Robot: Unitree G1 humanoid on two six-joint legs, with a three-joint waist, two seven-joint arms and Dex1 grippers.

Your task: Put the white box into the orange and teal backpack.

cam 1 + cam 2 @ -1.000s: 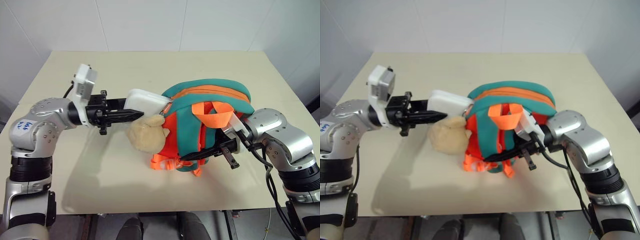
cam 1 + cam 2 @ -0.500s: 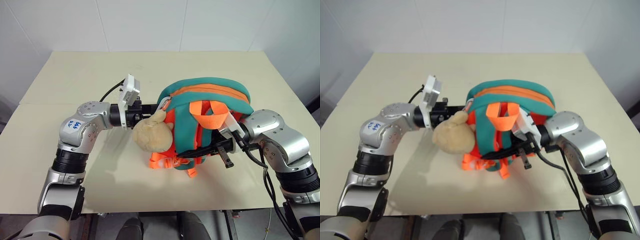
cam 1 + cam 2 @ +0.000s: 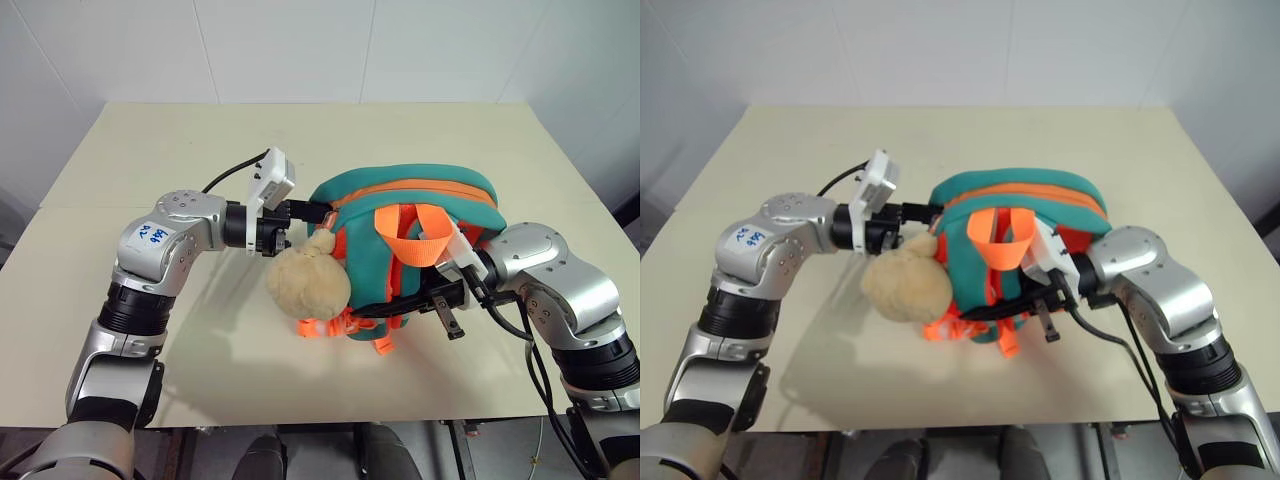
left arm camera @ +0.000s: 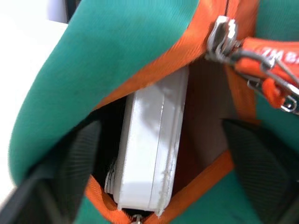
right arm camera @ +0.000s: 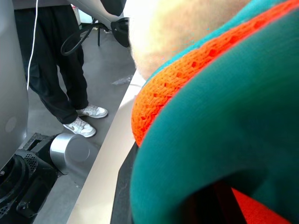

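Left hand seemingly inside backpack mouth

The orange and teal backpack is soft matt cloth with woven orange webbing; its plush charm looks fuzzy. The white box is smooth, slightly glossy plastic. The table is matt.

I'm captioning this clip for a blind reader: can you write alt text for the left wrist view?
The white box stands on edge inside the open mouth of the orange and teal backpack, framed by the orange zipper trim. The left gripper's black fingers stand wide apart on either side of it, not touching the box. A metal zipper pull hangs at the opening's far end.
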